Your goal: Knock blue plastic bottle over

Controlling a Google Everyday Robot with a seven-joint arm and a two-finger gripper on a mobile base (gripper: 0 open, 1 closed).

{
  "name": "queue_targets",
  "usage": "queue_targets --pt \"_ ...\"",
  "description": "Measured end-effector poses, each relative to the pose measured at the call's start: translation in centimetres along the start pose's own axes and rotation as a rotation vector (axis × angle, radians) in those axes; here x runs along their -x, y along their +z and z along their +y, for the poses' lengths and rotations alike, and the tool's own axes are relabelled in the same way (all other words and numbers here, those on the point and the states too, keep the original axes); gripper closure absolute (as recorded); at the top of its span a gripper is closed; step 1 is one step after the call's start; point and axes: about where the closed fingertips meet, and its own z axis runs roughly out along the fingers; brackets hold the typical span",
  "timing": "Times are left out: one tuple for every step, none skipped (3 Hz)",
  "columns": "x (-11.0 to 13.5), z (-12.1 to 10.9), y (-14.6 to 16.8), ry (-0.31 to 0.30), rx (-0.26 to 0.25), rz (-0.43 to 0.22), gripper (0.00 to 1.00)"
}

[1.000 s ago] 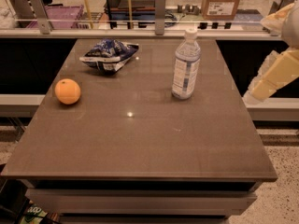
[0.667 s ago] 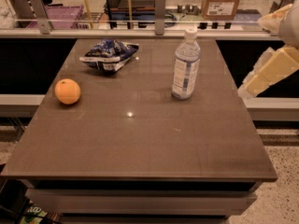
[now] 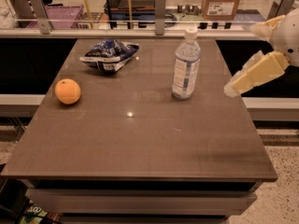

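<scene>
Camera view: jaws past table [image 3: 140, 148] edge, near bottle [image 3: 186, 69].

My gripper [image 3: 236, 85]: pale cream-yellow, right of the blue plastic bottle [image 3: 186, 66]. Bottle: clear bluish tint, white cap, pale blue-and-white label. Orange [image 3: 67, 91], left of bottle: plain orange. Snack bag [image 3: 109, 55]: dark blue, white patches. Bench [image 3: 140, 143]: uniform grey-brown.
</scene>
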Motion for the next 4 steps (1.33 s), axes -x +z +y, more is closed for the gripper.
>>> queue_targets --pt "0.8 0.7 1.7 0.061 -0.004 -0.091 0.00" --pt "2.0 1.3 3.2 0.120 -0.019 -0.156 0.00" --pt "2.7 1.4 4.2 0.183 -0.039 -0.204 0.00" --pt "2.7 1.4 4.2 0.182 -0.039 -0.204 0.00"
